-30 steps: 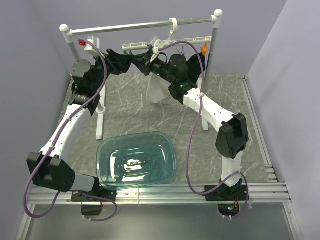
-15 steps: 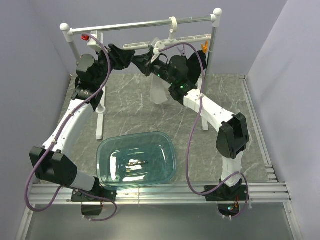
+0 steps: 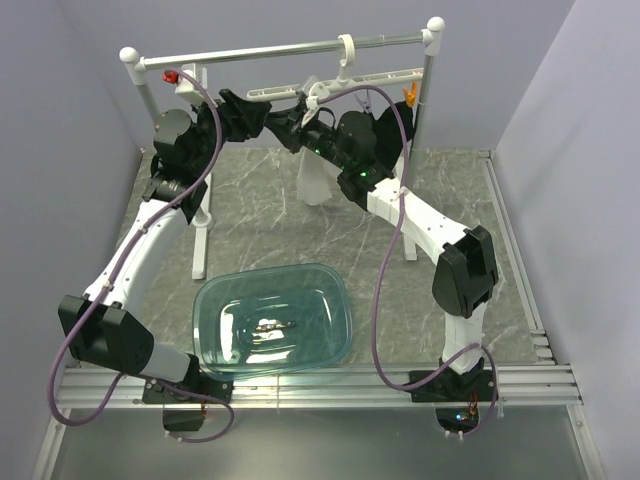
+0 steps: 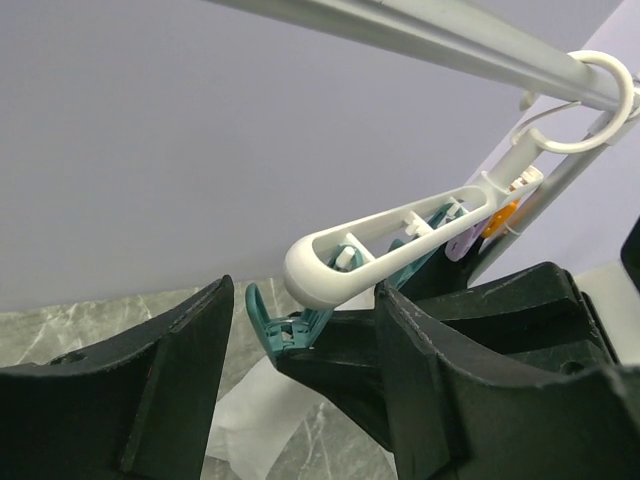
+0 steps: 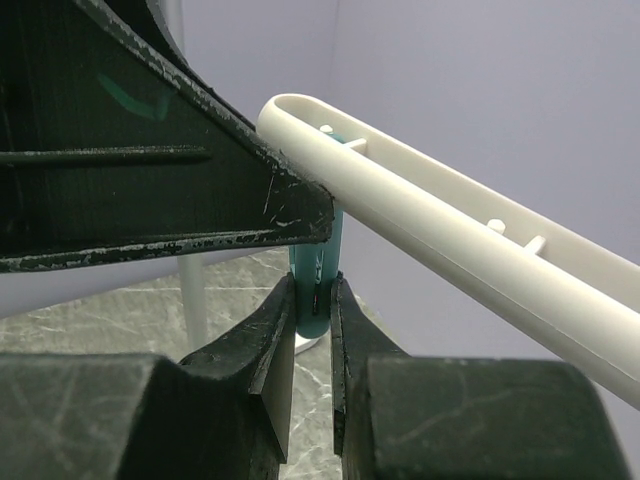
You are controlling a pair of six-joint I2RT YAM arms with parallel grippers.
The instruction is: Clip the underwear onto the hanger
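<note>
The hanger (image 3: 385, 77) is hung by its hook from the rail (image 3: 250, 50) at the far side of the worktop (image 3: 455, 190). Both hands are gathered at the left end of its bar.

The right hand (image 5: 312, 292) is clamped on the teal peg (image 4: 287, 328) under the bar's left tip. In the right wrist view the peg is pinched between the two fingers just below the bar.

The left hand (image 4: 305, 290) is held with its fingers apart, and the rounded end of the bar is framed between them. Whether either finger touches the bar cannot be told.

The underwear (image 3: 314, 182) is seen hanging below the two hands, above the far part of the worktop. Its upper edge is hidden by them, so it cannot be told whether it is gripped by the peg. In the left wrist view a fold of white fabric is shown beneath the teal peg.

Further right along the bar, a purple peg (image 4: 462, 240) and an orange peg (image 4: 500, 217) are seen. A bin (image 3: 205, 300) of clear teal plastic is set on the near part of the worktop, between the two arms.
</note>
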